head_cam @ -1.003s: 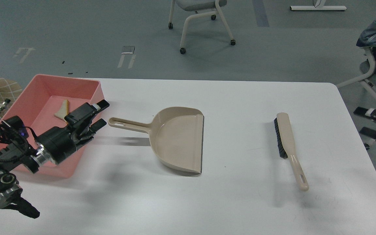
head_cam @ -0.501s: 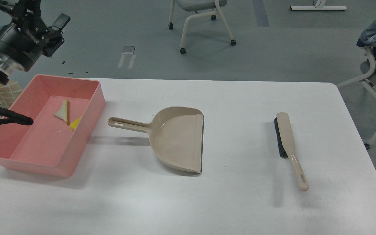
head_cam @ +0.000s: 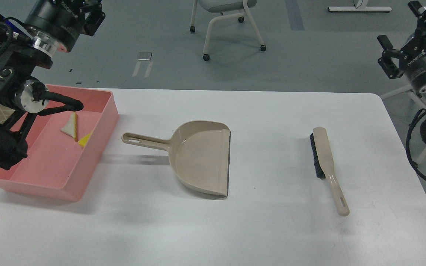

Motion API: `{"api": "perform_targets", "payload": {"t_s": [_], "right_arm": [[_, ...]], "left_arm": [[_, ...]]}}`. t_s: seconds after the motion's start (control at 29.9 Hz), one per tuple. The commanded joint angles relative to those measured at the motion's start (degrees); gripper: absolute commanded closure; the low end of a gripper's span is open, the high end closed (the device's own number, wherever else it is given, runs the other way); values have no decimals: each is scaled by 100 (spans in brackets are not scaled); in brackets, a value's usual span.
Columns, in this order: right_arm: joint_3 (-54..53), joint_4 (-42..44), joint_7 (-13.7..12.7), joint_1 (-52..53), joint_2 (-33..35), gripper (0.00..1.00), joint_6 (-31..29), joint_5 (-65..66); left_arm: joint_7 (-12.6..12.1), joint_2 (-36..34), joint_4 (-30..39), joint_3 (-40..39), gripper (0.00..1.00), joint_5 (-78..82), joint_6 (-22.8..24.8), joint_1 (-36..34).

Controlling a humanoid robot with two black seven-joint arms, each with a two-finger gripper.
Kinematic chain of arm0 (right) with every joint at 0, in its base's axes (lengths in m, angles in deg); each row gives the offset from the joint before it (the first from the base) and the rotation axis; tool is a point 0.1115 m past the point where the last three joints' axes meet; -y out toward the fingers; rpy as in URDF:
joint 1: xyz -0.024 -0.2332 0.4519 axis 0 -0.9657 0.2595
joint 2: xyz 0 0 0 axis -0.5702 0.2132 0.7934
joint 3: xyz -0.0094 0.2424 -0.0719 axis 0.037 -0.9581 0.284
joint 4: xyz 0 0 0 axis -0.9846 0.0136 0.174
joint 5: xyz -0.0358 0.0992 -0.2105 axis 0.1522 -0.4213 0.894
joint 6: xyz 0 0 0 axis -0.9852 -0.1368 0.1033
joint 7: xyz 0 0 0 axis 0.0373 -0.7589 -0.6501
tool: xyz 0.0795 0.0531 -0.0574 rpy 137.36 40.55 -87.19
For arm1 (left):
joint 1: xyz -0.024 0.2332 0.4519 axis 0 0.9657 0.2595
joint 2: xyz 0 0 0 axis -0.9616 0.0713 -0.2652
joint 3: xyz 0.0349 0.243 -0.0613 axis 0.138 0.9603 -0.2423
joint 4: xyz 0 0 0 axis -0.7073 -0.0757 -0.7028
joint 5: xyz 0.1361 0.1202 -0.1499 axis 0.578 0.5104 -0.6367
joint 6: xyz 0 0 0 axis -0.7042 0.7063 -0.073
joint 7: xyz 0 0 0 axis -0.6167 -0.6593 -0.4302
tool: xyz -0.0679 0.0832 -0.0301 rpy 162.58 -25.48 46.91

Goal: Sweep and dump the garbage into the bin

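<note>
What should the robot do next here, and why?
Probably nothing more than drawing both arms back to rest. The bread slice and the yellow scrap already lie inside the pink bin, the dustpan sits empty on the table, and the brush lies untouched, with both grippers raised clear.

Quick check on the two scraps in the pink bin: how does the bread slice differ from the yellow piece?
The bread slice is whitish with a brown edge; the yellow piece is bright yellow. The slice looks larger and lies farther from me; the yellow piece sits nearer, against the wall of the bin. Both lie inside the bin, close together.
</note>
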Motion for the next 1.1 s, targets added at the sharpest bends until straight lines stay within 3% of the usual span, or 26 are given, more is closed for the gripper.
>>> {"api": "perform_targets", "payload": {"t_s": [0.0, 0.17, 0.37, 0.63, 0.74, 0.9, 1.07], "right_arm": [[17, 7, 1, 22, -66, 4, 0, 1], [17, 25, -7, -30, -14, 4, 0, 1], [8, 25, 1, -13, -14, 4, 0, 1], [17, 297, 63, -48, -312, 4, 0, 10], [43, 333, 98, -57, -321, 4, 0, 19], [17, 359, 124, 5, -321, 3, 0, 10], [-45, 429, 124, 40, -426, 3, 0, 1]], "left_arm": [[1, -13, 12, 9, 1, 13, -178, -19], [28, -30, 20, -25, 1, 40, -625, 51], [10, 49, 20, -26, 1, 4, -687, 34], [-78, 734, -137, 62, 1, 110, -942, -124], [-95, 743, -453, 360, 1, 110, -846, -431], [-69, 761, -1909, 827, 1, 13, -215, -1046], [-34, 1059, -2344, 1080, 1, 31, 332, -1065]]}}
